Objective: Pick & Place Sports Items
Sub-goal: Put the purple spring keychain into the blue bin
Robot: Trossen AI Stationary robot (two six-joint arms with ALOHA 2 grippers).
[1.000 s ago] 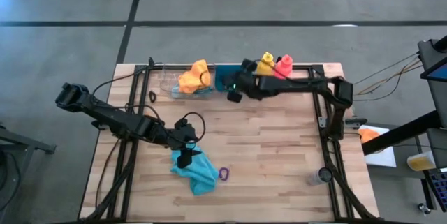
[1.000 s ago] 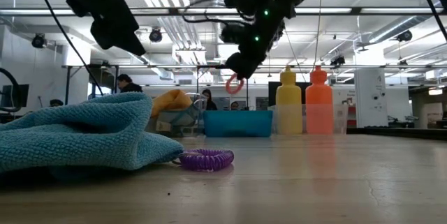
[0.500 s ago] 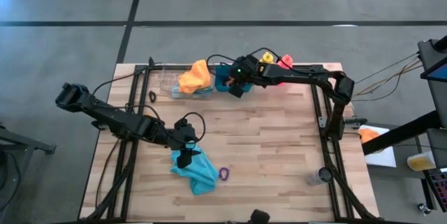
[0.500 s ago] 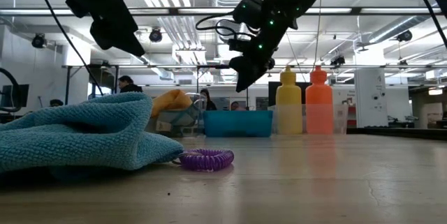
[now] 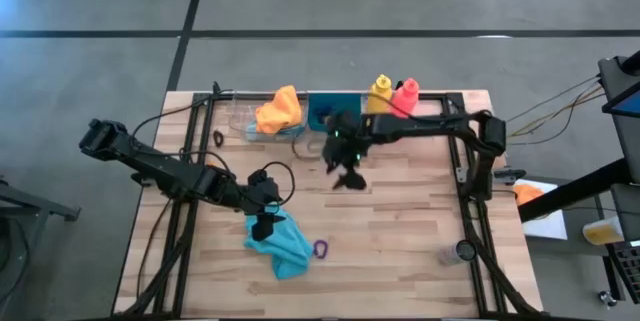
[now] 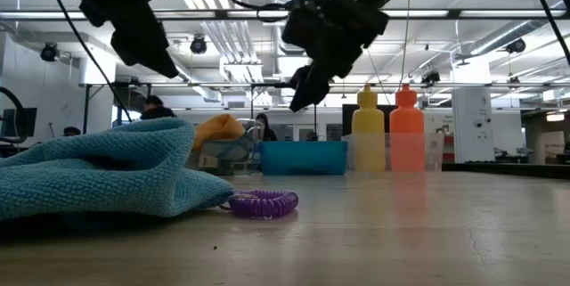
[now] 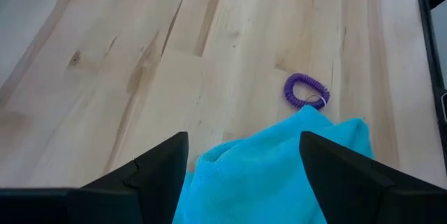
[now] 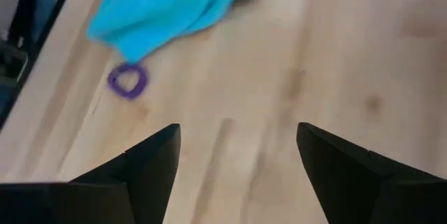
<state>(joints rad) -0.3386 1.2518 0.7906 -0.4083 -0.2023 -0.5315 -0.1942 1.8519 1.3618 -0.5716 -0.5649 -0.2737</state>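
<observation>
Right pincer (image 5: 349,177) open over bare mid-table (image 5: 400,221).

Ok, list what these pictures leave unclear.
- Teal bin: contents hidden by its front wall in the low view, partly by the right arm in the high view.
- Clear tray: contents covered by the orange cloth.
- Under the teal cloth: hidden everywhere.
- Dark loop: too small.

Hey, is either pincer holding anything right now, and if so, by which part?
Nothing is held. The right pincer is open over bare table, and the left pincer is open above the teal cloth, not gripping it.
</observation>
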